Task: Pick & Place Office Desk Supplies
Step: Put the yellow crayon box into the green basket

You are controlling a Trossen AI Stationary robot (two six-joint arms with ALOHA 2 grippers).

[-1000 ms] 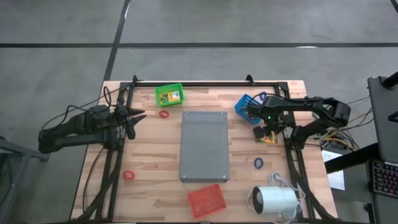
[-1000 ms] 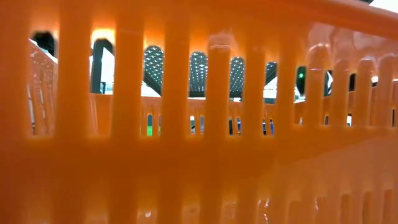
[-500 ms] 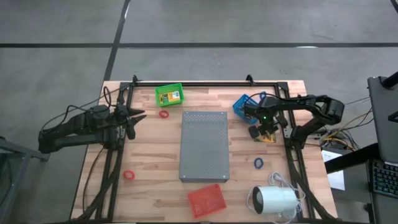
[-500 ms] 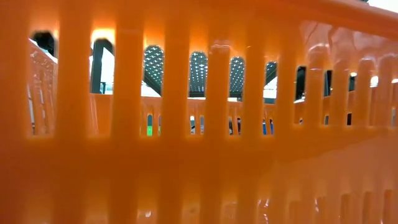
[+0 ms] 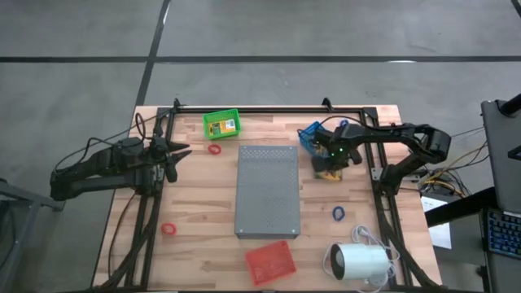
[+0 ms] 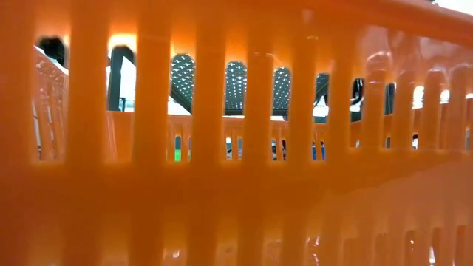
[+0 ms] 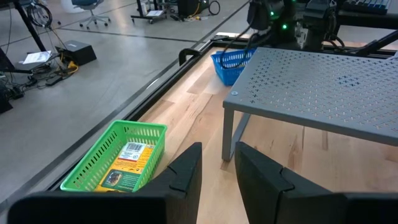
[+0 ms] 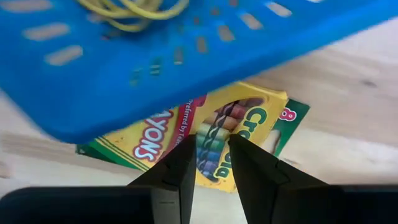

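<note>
The right tool (image 8: 211,165) is down on the crayon box (image 8: 205,140) lying flat on the surface beside the blue basket (image 5: 313,137), fingers narrowly spread across its print, moving it along; left arm waits well apart

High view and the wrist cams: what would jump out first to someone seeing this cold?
The big grey perforated slab fills the table's middle, with green, blue and red baskets around it. At the slab's far right corner the right gripper is down on and moving a yellow crayon box lying beside the blue basket. The left gripper waits at the table's left edge, facing the green basket, which holds another crayon box.
</note>
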